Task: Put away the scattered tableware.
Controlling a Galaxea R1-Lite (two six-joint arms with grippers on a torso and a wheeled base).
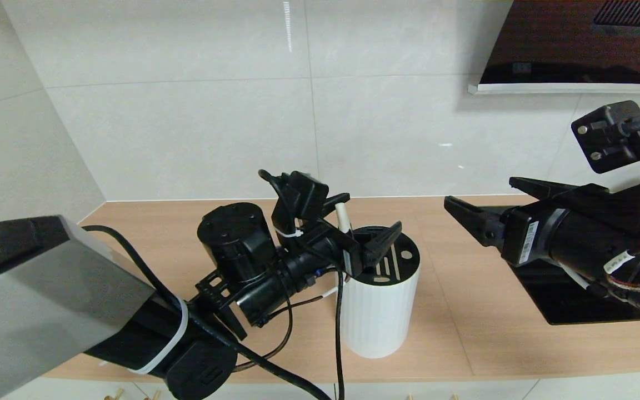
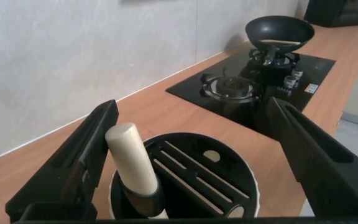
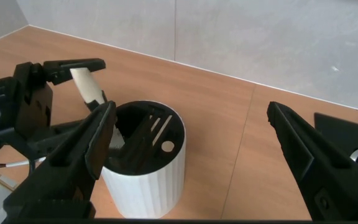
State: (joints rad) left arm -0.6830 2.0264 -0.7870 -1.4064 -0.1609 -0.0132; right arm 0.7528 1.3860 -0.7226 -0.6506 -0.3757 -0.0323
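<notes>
Fingers on my left arm, the left fingers, stand wide apart over the white holder, clamped on nothing. Between them rises the cream handle of a utensil, its lower end down in one of the openings in the holder's black top and leaning a little. It sits hard by one finger rather than centred; I cannot tell whether they touch.

That closeness is my main worry. If I pull the arm back sideways or at a slant, that finger could catch the handle and lever the utensil out again, or push the holder over. The holder is tall and narrow and stands free on the counter, fairly near the front edge, so a nudge looks enough to topple it. I judge a straight lift to be the safe way out.

A black cable hangs from the arm right beside the holder's wall and might drag on it.

Off to the side, the right fingers hang spread and empty above the counter, near the black hob.
</notes>
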